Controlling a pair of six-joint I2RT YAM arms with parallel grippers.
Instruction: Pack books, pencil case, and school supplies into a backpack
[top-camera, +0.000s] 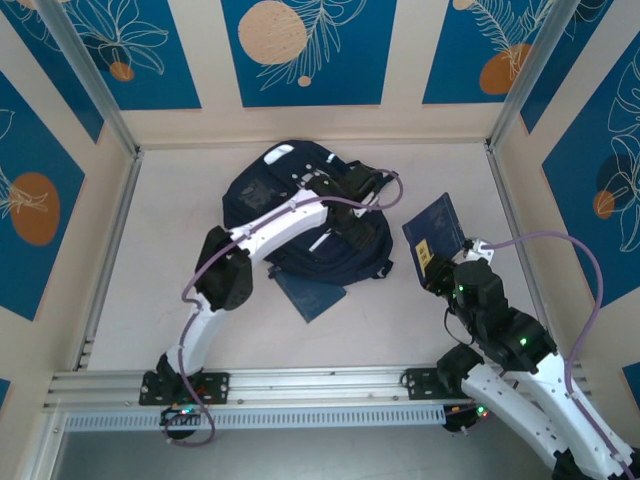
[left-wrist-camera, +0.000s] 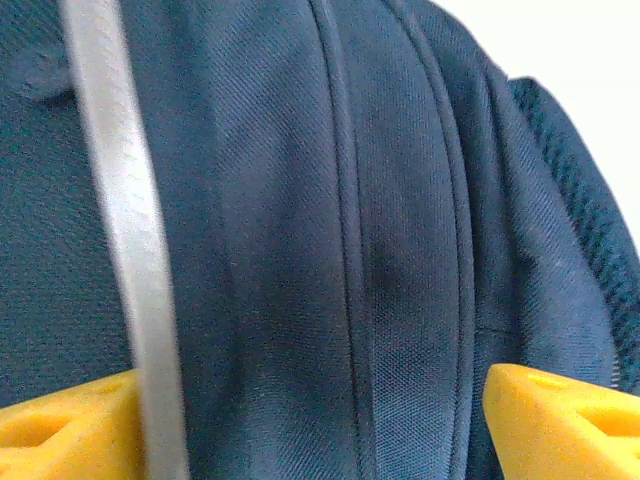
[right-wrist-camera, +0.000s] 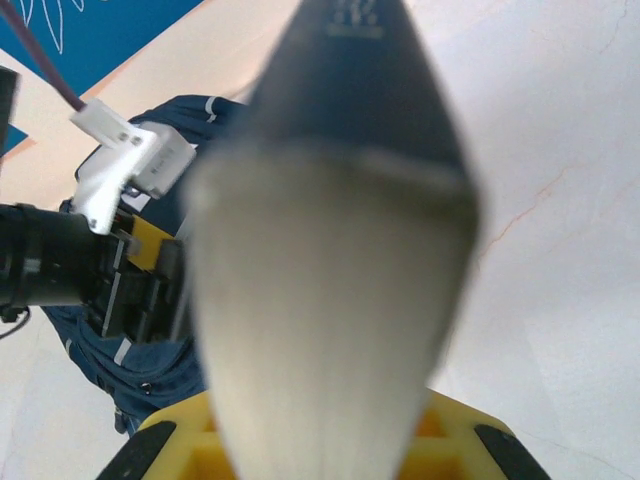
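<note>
The navy backpack (top-camera: 290, 195) lies at the table's middle with its white patches up. My left gripper (top-camera: 368, 186) hovers over its right side. In the left wrist view the yellow fingers (left-wrist-camera: 565, 420) stand wide apart over the backpack's fabric (left-wrist-camera: 330, 250), beside a white stripe (left-wrist-camera: 120, 230), and nothing is between them. My right gripper (top-camera: 447, 262) is shut on a navy book (top-camera: 435, 228) with a yellow label, held off the table right of the backpack. The right wrist view shows this book (right-wrist-camera: 335, 300) edge-on, white pages toward the camera. A second navy book (top-camera: 312, 291) lies flat at the backpack's near edge.
Tall walls fence the table on three sides, and a metal rail (top-camera: 300, 385) runs along the near edge. The left arm's white link (top-camera: 275, 228) crosses over the backpack. Bare table surface (top-camera: 160, 260) lies to the left of the backpack.
</note>
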